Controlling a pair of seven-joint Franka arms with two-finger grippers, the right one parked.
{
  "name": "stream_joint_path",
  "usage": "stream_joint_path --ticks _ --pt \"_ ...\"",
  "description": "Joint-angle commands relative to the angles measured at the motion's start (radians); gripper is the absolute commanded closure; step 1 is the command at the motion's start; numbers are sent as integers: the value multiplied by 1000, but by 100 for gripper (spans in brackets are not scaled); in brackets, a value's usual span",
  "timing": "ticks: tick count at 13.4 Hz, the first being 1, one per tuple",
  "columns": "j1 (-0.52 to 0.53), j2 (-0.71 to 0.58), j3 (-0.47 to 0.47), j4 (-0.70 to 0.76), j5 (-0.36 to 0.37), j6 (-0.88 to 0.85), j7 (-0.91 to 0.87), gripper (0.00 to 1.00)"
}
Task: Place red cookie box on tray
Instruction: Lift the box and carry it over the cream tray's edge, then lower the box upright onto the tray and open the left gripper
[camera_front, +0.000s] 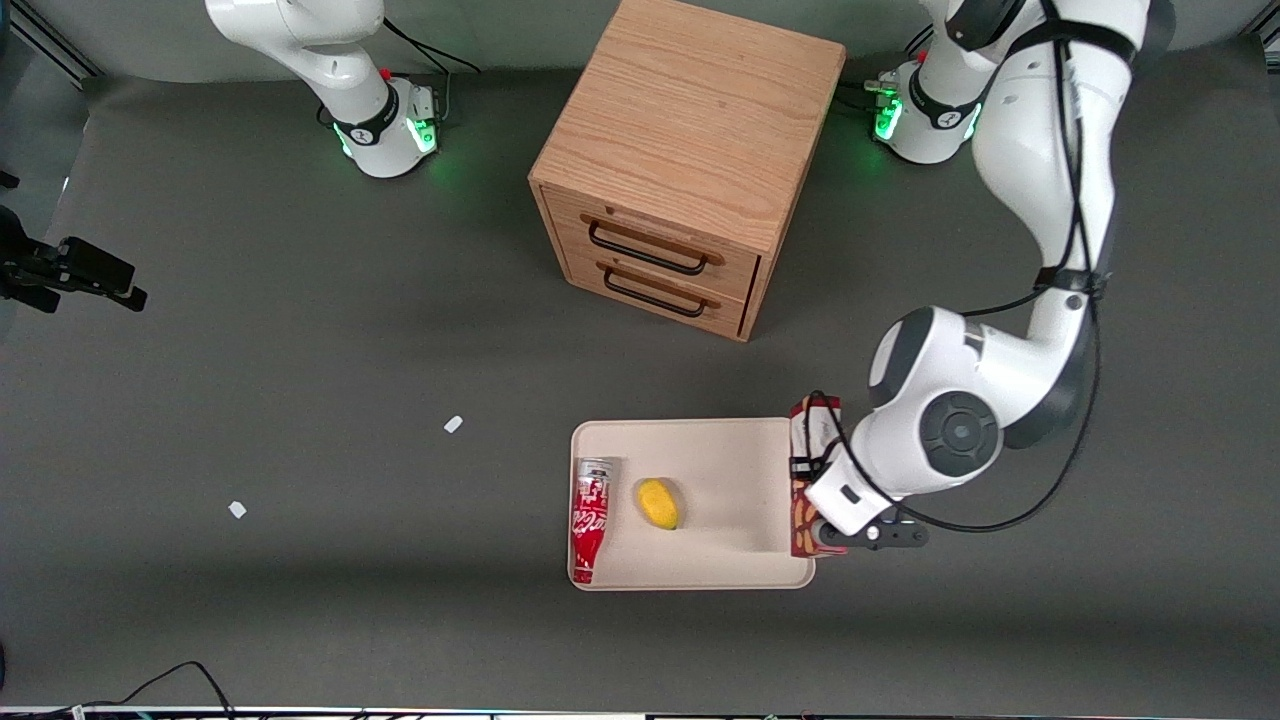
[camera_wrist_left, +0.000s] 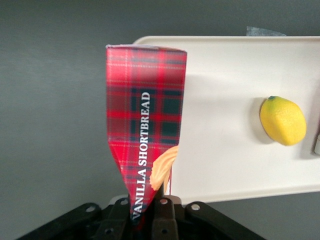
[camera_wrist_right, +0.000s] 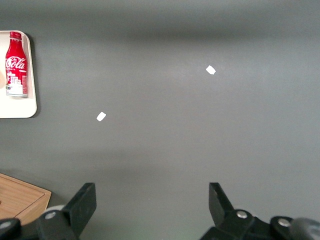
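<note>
From my station, the gripper (camera_wrist_left: 147, 212) clamps the red cookie box (camera_wrist_left: 146, 125) over the tray (camera_front: 730, 460) rim at the working arm's end. A lemon (camera_front: 658, 503) and soda bottle (camera_front: 590, 518) lie inside. Farther off on the dark grey table (camera_front: 300, 330) stands a wooden drawer cabinet (camera_front: 685, 160).

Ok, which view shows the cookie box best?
The left wrist view: the cookie box is in plain sight, pinched in the gripper over the tray edge. The front view shows only slivers under the arm. The right wrist view misses it.
</note>
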Motion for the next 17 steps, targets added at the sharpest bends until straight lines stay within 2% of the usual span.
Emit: stream_joint_path --ticks 1,10,11,12,13,17 --pt "-23 30 8 0 7 54 -39 100" --pt "-36 94 25 -20 31 123 -79 100" --pt "-36 94 25 -20 31 131 -77 97" --pt "-36 92 25 -22 39 137 -71 21" --pt "-45 94 25 -22 62 150 -76 0" --pt "-52 83 25 -20 59 157 -79 0"
